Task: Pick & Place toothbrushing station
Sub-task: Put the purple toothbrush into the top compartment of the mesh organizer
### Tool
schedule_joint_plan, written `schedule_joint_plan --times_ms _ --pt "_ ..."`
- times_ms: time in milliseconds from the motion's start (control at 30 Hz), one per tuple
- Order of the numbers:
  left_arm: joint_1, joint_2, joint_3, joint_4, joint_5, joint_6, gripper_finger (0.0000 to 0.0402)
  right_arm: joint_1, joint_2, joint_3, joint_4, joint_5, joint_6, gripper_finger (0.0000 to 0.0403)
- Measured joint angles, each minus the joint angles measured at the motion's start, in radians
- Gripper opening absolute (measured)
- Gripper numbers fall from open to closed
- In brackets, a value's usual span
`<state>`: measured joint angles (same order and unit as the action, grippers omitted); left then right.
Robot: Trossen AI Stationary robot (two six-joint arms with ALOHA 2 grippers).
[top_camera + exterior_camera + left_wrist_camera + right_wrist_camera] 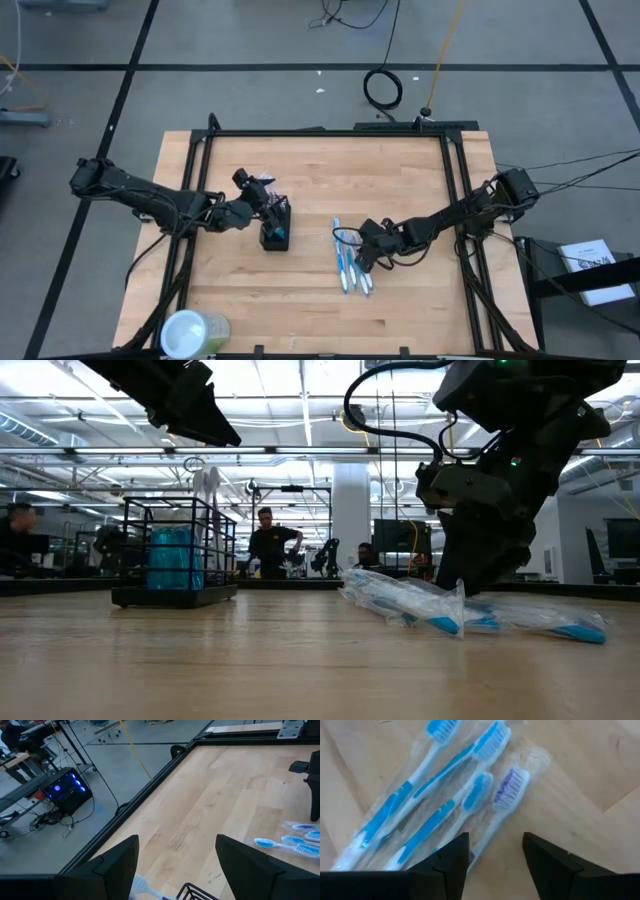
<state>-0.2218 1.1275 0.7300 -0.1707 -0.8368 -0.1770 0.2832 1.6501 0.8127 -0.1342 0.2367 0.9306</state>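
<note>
The black mesh holder (275,232) stands upright on the table left of centre, with something blue inside it (175,558). A wrapped toothbrush (205,482) sticks up out of it, and its head shows in the left wrist view (142,884). My left gripper (260,196) hovers open just above the holder's rim (197,890). Several blue-white toothbrushes and one purple-bristled one, in clear wrappers (350,265), lie flat on the table at centre right. My right gripper (363,255) is open and low near their head ends. The purple brush's handle (490,830) runs between its fingers. My right gripper comes down beside the wrapped toothbrushes' necks, slanting from the table's right side. One finger (445,867) stands over the clear wrappers. I cannot tell whether it touches them. The brushes lie flat on the table. My left gripper touches nothing.
A pale-green translucent round container (195,333) stands at the table's near left corner. A black frame rail (330,132) runs around the tabletop. People and equipment show in the room beyond the table (268,540).
</note>
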Motion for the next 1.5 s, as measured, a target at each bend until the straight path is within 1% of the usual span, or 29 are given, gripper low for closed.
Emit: schedule_joint_plan --times_ms 200,333,400,633,833,967,1067,1267,1400,1500 --pt "0.000 0.000 0.000 -0.010 0.001 -0.016 0.0271 0.000 0.048 0.003 0.026 0.004 0.005 0.0180" --pt "0.000 0.000 0.000 -0.014 0.002 -0.017 0.0271 -0.003 0.039 0.005 -0.046 0.042 0.024 0.0179" --pt "0.000 0.000 0.000 -0.014 0.002 -0.018 0.0271 -0.011 0.036 0.004 -0.090 0.049 0.027 0.0170" --pt "0.000 0.000 0.000 -0.015 0.002 -0.044 0.0271 -0.039 0.038 0.003 -0.220 0.069 0.019 0.0114" --pt "0.000 0.000 0.000 -0.020 0.003 -0.068 0.0271 -0.062 0.037 0.001 -0.246 0.081 -0.026 0.0066" --pt "0.000 0.000 0.000 -0.020 0.059 -0.067 0.0271 -0.082 0.037 0.000 -0.245 0.079 -0.067 0.0032" --pt "0.000 0.000 0.000 -0.020 0.079 -0.064 0.0271 -0.087 0.011 0.000 -0.233 0.077 -0.117 0.0010" --pt "0.010 0.000 0.000 -0.001 0.078 -0.060 0.0271 -0.098 -0.098 -0.009 -0.263 0.145 -0.211 0.0009" --pt "0.019 0.006 0.000 0.030 0.078 -0.069 0.0271 -0.119 -0.181 -0.003 -0.219 0.184 -0.305 0.0000" --pt "0.026 0.034 -0.001 0.073 0.083 -0.056 0.0271 -0.136 -0.226 -0.005 -0.123 0.210 -0.433 0.0000"
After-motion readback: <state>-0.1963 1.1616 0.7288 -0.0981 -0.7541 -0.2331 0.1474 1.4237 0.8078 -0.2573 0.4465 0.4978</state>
